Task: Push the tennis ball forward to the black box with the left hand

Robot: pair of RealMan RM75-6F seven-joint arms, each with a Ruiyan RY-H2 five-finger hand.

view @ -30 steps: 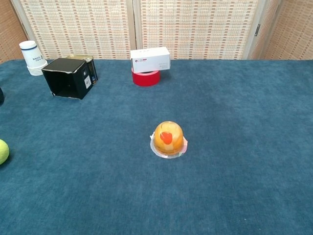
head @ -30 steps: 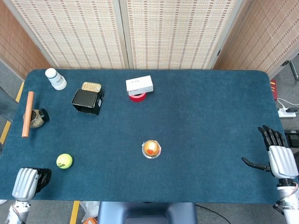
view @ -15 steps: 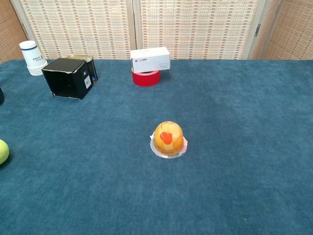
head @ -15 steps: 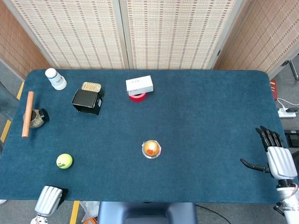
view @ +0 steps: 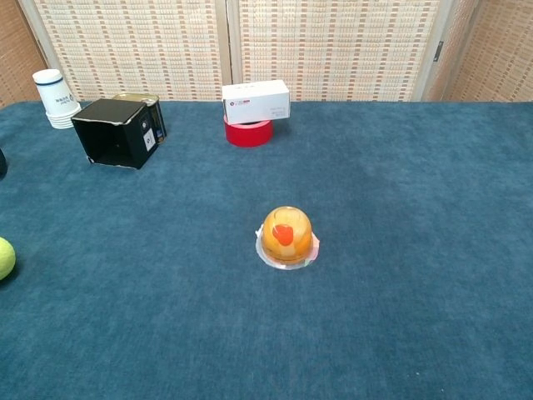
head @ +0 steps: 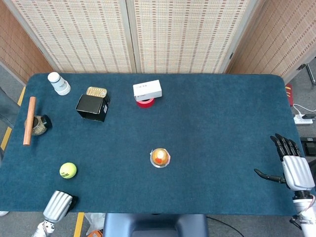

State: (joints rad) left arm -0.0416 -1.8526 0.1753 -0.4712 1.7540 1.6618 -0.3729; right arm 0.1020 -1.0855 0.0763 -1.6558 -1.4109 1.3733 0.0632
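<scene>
While the left hand (head: 58,206) hangs just off the table's near edge, its fingers hidden so I cannot tell how they lie, the right hand (head: 292,168) hovers at the far right rim with fingers apart, holding nothing. Near the left hand, apart from it, sits the tennis ball (head: 68,170). Midway lies an orange domed cup (head: 160,157). Farther back stands the black box (head: 92,107), well apart from the ball.

The left hand (head: 59,205) hangs low at the near-left edge, showing only its silver back, fingers hidden. The right hand (head: 291,167) hovers at the far right, dark fingers apart, thumb out.
</scene>
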